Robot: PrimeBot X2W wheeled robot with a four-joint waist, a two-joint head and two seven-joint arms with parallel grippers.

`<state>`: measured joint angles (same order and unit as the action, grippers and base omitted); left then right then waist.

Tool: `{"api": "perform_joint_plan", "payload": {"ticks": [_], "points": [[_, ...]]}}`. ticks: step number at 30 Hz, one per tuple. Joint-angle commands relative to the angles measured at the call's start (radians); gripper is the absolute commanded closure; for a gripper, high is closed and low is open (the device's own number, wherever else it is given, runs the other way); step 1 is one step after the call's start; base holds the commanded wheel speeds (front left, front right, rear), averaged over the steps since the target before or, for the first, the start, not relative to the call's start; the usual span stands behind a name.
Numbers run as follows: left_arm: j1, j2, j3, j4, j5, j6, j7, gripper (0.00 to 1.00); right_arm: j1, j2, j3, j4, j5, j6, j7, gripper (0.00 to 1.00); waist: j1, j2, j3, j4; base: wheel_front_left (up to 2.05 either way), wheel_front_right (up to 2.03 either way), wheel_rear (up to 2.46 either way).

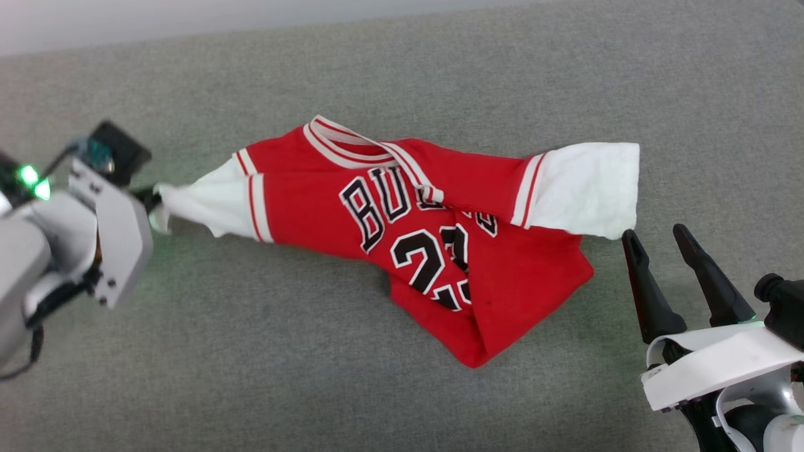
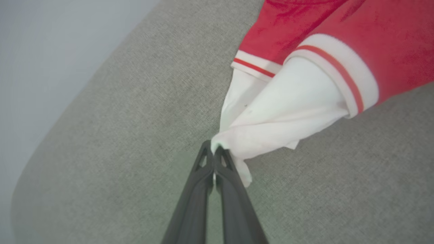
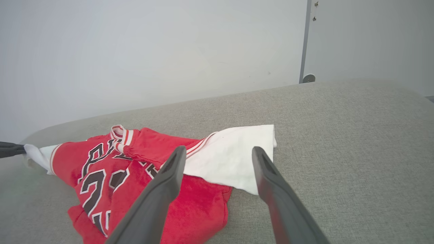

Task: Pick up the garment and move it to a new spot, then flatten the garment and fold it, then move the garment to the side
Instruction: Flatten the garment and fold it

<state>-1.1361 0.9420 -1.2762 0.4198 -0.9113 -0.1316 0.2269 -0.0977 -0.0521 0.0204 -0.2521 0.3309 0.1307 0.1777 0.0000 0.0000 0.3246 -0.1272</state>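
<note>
Garment (image 1: 515, 276) on padded surface (image 1: 251, 351), wall (image 3: 135, 51) behind

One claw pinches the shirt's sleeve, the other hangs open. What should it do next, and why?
Probably ease the open right gripper forward and close on the free white sleeve, whose corner lies just beyond its fingertips. The left gripper is shut on the other sleeve and the garment is bunched; two holds could stretch it flat.

I count one garment (image 1: 521, 282), bearing two white sleeves (image 1: 587, 188); one grey fabric surface (image 1: 251, 364); one pale wall (image 3: 135, 51) with one grey upright strip (image 3: 304, 40); and two grippers of mine, the left gripper (image 2: 214, 149) and the right gripper (image 1: 656, 233), each with two dark fingers (image 3: 152, 203); four fingers in all.
</note>
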Motion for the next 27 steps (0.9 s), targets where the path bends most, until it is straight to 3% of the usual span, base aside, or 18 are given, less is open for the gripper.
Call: {"api": "perform_joint_plan", "payload": {"ticks": [1, 10, 13, 15, 16, 20, 27], "points": [[0.022, -0.004, -0.001, 0.012, -0.01, 0.002, -0.007, 1.0, 0.003, 0.002, 0.001, -0.007, -0.004, 0.0, 0.005, 0.0, 0.0, 0.0, 0.003, -0.005, 0.0, 0.0, 0.0], [0.126, -0.019, -0.006, 0.029, -0.091, 0.002, 0.046, 1.0, 0.008, 0.002, -0.006, -0.033, -0.014, 0.0, 0.035, 0.0, 0.0, 0.0, 0.01, -0.012, 0.0, 0.0, 0.0], [0.136, -0.028, -0.009, 0.044, -0.107, 0.002, 0.05, 0.77, 0.004, 0.002, -0.001, -0.035, -0.017, 0.0, 0.045, 0.0, 0.0, 0.0, 0.011, -0.011, 0.0, 0.0, 0.0], [0.133, -0.035, -0.009, 0.056, -0.123, 0.002, 0.035, 0.52, 0.002, 0.002, 0.005, -0.036, -0.024, 0.0, 0.055, 0.0, 0.0, 0.0, 0.008, -0.009, 0.0, 0.0, 0.0], [0.129, -0.037, -0.008, 0.062, -0.13, 0.002, 0.027, 0.0, 0.001, 0.002, 0.007, -0.037, -0.032, 0.0, 0.062, 0.0, 0.0, 0.0, 0.005, -0.007, 0.0, 0.0, 0.0], [0.109, -0.044, -0.002, 0.076, -0.178, 0.002, -0.041, 0.0, -0.004, -0.025, 0.029, -0.034, -0.074, 0.0, 0.103, 0.0, 0.0, 0.0, -0.012, 0.008, 0.0, 0.0, 0.0], [0.133, -0.038, 0.056, 0.064, -0.242, 0.002, -0.249, 0.0, -0.024, -0.133, 0.093, -0.011, -0.134, 0.0, 0.193, 0.0, 0.0, 0.0, -0.037, 0.056, 0.0, 0.0, 0.0]]}}
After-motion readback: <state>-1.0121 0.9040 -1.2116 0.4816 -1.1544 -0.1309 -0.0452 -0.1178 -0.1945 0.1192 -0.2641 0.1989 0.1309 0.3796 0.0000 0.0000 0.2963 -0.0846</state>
